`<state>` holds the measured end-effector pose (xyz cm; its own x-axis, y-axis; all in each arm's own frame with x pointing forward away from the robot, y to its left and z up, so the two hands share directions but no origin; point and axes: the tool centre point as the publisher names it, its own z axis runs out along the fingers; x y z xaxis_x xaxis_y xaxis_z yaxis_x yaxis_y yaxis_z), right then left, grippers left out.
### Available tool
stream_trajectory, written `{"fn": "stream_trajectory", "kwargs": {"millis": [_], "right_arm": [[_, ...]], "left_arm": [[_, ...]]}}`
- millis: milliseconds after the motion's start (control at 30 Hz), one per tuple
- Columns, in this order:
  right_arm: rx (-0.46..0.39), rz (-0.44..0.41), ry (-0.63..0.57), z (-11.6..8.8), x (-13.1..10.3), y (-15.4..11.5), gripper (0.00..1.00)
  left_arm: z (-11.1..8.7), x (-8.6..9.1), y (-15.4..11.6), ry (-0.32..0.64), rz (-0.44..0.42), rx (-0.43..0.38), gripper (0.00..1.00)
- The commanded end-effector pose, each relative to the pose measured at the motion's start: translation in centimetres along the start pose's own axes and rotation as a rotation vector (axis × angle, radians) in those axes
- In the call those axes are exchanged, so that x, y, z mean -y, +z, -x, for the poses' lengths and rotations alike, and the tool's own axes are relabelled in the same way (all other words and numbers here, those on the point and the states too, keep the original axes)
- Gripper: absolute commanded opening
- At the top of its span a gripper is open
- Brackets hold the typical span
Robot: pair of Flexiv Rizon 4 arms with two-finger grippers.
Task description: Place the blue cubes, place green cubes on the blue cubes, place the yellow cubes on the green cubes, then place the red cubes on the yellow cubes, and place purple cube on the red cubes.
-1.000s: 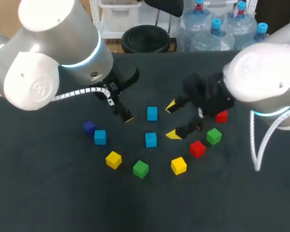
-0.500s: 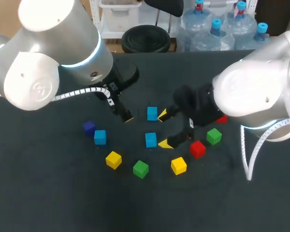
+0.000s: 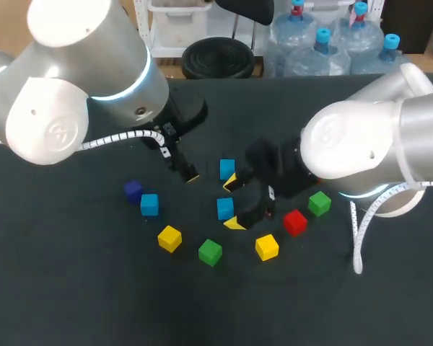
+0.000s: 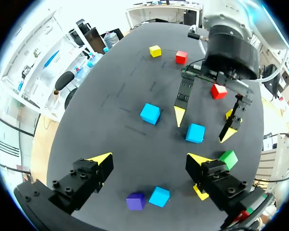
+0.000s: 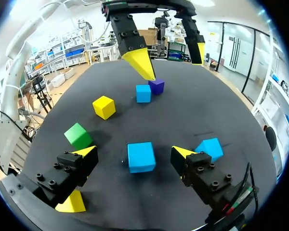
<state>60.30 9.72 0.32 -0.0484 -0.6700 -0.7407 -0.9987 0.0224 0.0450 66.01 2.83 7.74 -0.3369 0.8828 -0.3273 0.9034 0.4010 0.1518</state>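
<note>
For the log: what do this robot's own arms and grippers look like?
The left arm and right arm have bulky rounded silver-white joints, each with a glowing cyan ring and a white ribbed cable outside. The left gripper and right gripper are black and blocky, with visible bolts and fingers ending in pointed yellow tips.

Cubes (image 3: 225, 208): three blue, three yellow, one purple, otherwise two each.

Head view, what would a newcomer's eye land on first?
The right end effector stands out, open, its yellow tips either side of a blue cube at mid-table. Loose cubes ring it, none stacked: a yellow cube and a green cube nearer the robot, a red cube close beside it.
</note>
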Motion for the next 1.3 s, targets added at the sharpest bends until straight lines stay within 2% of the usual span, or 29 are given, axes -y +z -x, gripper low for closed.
{"fn": "stream_trajectory", "kwargs": {"millis": [33,333,433,500,600,633,733,833,933,1100,1300], "right_arm": [[0.006,0.007,-0.002,-0.2,0.3,0.7,1.00],[0.000,0.011,0.000,-0.6,0.5,0.6,0.98],[-0.002,0.011,0.002,-0.8,0.5,0.5,0.85],[-0.004,0.011,0.002,-0.8,0.5,0.4,0.82],[-0.003,0.010,0.000,-0.9,0.7,0.3,0.49],[-0.003,0.010,-0.001,-0.9,0.8,0.3,0.48],[-0.003,0.010,-0.002,-0.9,0.8,0.4,0.34],[-0.001,0.010,-0.001,-1.0,0.9,0.4,0.14],[0.001,0.008,-0.003,-1.0,0.9,0.5,0.00],[0.003,0.003,-0.010,-0.9,0.9,0.1,0.00],[-0.017,-0.004,-0.017,-0.5,1.0,-1.8,0.00]], "left_arm": [[0.0,0.0,0.0,0.000,0.001,-0.002,1.00],[0.0,0.0,0.0,0.000,0.001,-0.002,1.00],[0.0,0.0,0.0,0.000,0.001,-0.002,1.00],[0.0,0.0,0.0,0.000,0.001,-0.002,1.00],[0.0,0.0,0.0,0.000,0.001,-0.002,1.00],[0.0,0.0,0.0,0.000,0.001,-0.002,1.00],[0.0,0.0,0.0,0.000,0.001,-0.002,1.00],[0.0,0.0,0.0,0.000,0.001,-0.002,1.00],[0.0,0.0,0.0,0.000,0.001,-0.002,1.00],[0.0,0.0,0.0,0.000,0.001,-0.002,1.00],[0.0,0.0,0.0,0.000,0.001,-0.002,1.00]]}}
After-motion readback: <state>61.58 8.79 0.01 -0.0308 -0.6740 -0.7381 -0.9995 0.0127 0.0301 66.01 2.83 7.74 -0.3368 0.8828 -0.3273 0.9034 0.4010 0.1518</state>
